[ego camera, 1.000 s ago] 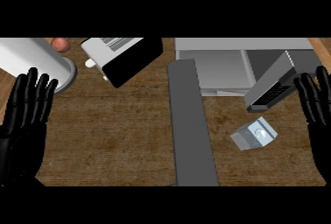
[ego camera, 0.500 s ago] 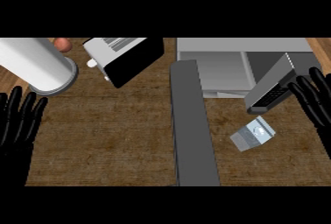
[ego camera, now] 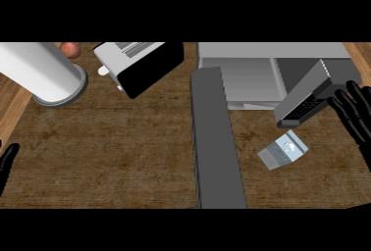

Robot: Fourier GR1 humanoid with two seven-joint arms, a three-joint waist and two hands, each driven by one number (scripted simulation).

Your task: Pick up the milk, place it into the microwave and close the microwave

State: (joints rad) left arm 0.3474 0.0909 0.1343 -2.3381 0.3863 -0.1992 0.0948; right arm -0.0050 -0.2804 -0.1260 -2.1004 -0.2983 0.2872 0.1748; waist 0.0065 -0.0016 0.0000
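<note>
Nothing done yet: small grey-blue milk carton [ego camera: 283, 152] lies on brown counter [ego camera: 109, 147], below open grey microwave [ego camera: 253, 73]. My right hand [ego camera: 354, 113] open, fingers straight, holding nothing. Left hand [ego camera: 6, 162]: can't tell.

Black right hand [ego camera: 353, 115] with slender fingers; black left hand [ego camera: 6, 162]

Counter [ego camera: 116, 147]: dark brown wood grain, matt, rough-looking. Microwave [ego camera: 250, 73]: smooth grey metal look, matt. Milk carton [ego camera: 284, 150], below the microwave: pale, slightly glossy, card-like. White cylinder [ego camera: 39, 71], far left of the microwave: smooth, plastic-like. Hands: matt black.
</note>
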